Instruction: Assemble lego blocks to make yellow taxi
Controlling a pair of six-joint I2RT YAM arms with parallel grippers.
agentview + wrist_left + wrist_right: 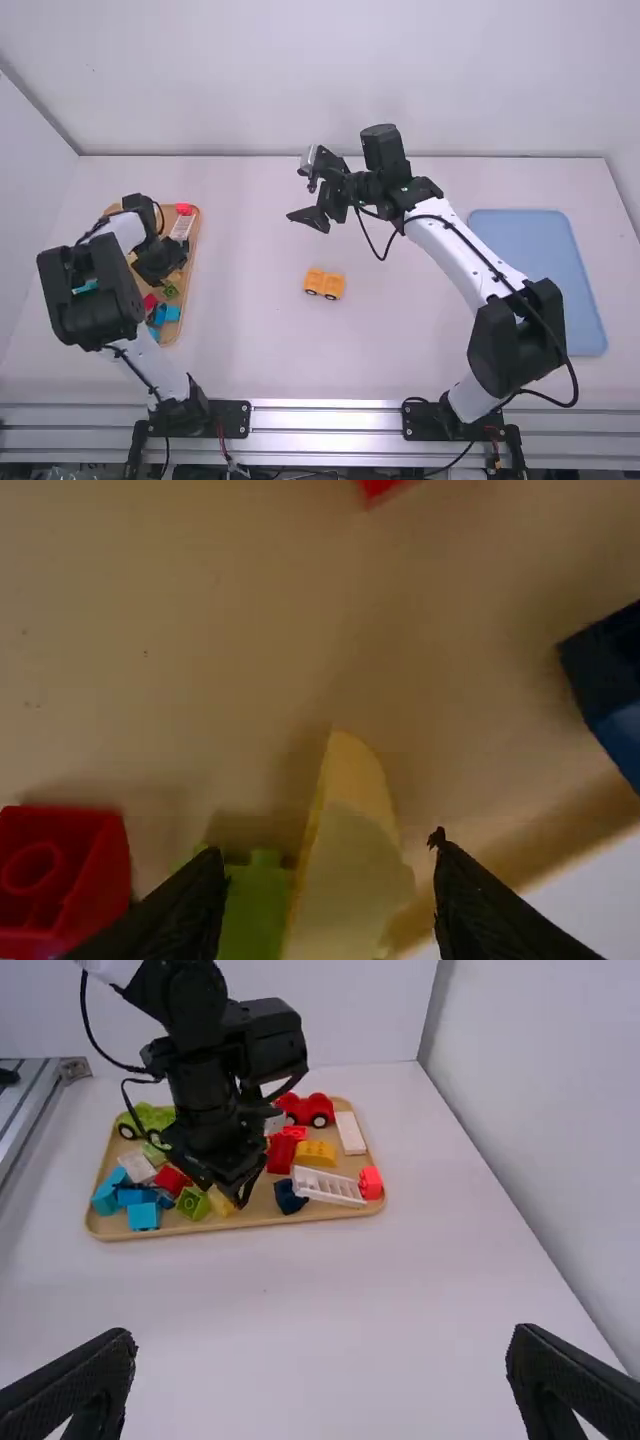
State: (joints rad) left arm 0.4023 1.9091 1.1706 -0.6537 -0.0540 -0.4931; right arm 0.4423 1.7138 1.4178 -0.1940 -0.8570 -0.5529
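Over the wooden tray (196, 262), the left gripper (160, 270) is low among the blocks. The left gripper (325, 885) stands open around a pale yellow sloped block (350, 880) that lies against a green block (250, 910); gaps show beside it. That yellow block (222, 1201) is partly covered by the left gripper's tip. A yellow car base with dark wheels (324, 284) sits alone mid-table. Beyond it, the right gripper (308, 190) is raised and points left. In its wrist view the right gripper (320, 1380) is open with nothing between its fingers.
Around the left gripper lie a red block (65, 875) and a dark blue block (610, 680). The tray also holds a white ladder-like piece (328, 1187), another yellow block (316, 1153) and a red car (305, 1109). A blue mat (540, 280) lies at the right.
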